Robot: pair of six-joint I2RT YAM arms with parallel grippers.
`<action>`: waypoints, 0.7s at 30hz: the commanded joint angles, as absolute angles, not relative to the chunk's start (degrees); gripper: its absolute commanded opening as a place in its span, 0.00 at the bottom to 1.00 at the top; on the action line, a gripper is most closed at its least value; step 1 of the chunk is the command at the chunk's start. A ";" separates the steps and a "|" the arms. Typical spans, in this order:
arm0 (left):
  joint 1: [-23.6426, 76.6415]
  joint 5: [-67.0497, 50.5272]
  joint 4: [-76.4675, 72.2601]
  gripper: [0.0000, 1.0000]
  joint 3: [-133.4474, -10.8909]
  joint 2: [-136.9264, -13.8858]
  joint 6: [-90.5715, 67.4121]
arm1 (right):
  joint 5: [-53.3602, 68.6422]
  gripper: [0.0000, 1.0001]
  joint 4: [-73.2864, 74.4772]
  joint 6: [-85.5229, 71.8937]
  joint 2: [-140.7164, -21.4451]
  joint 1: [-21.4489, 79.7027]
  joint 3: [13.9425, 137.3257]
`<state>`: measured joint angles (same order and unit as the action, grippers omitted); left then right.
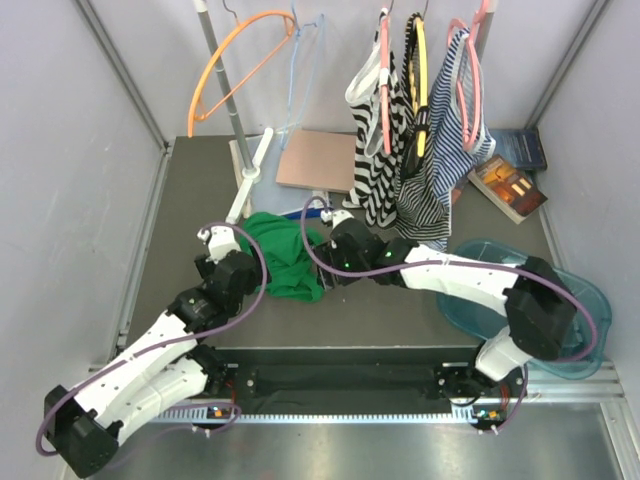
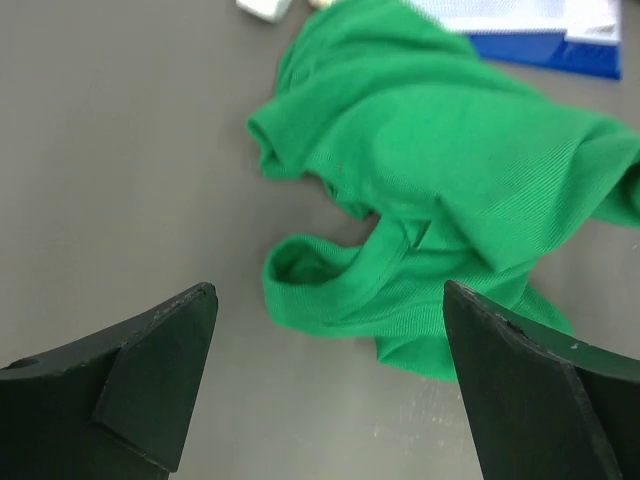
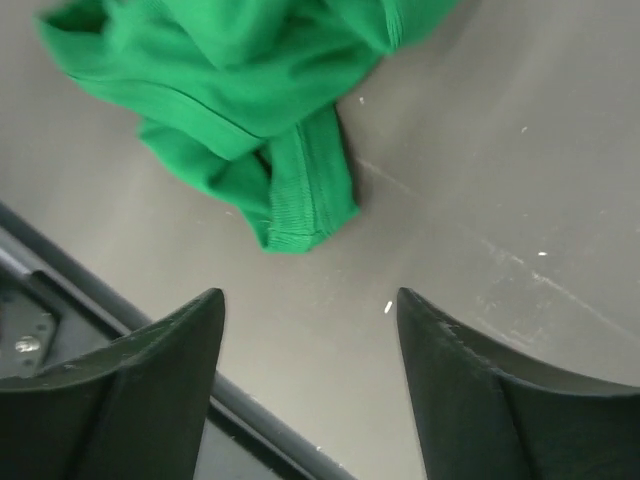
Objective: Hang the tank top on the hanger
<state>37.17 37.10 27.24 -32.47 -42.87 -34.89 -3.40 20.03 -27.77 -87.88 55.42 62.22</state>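
The bright-green tank top (image 1: 285, 255) lies crumpled on the dark table between my two grippers. It fills the upper right of the left wrist view (image 2: 440, 170) and the top of the right wrist view (image 3: 240, 90). My left gripper (image 1: 243, 250) is open and empty at the top's left edge, with a strap loop between its fingertips (image 2: 328, 295). My right gripper (image 1: 322, 275) is open and empty just off the top's right edge, over bare table (image 3: 310, 295). The light-blue hanger (image 1: 295, 70) hangs on the rack at the back.
An orange hanger (image 1: 235, 70) hangs beside the blue one. Striped tops on pink hangers (image 1: 420, 130) hang at the back right. A brown pad (image 1: 317, 160), books (image 1: 508, 185), a white rack base (image 1: 250, 175) and a blue translucent bin (image 1: 580, 300) are on the table.
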 commanded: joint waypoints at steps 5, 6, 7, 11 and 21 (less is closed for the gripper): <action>36.04 33.84 26.37 0.99 -31.38 -48.33 -40.96 | -0.18 0.59 10.82 -27.95 -96.49 55.55 63.37; 35.08 33.66 26.28 0.99 -31.12 -49.47 -40.87 | 1.13 0.59 9.16 -27.95 -97.03 55.46 63.28; 34.55 33.23 25.76 0.99 -30.85 -49.92 -40.78 | 1.66 0.59 8.62 -27.86 -97.38 55.55 63.28; 30.86 28.75 24.26 0.99 -29.88 -50.36 -40.34 | 1.67 0.58 8.79 -27.16 -101.33 55.55 65.21; 26.81 23.73 22.33 0.99 -27.51 -50.45 -39.37 | 0.53 0.33 9.31 -25.75 -107.22 55.37 68.47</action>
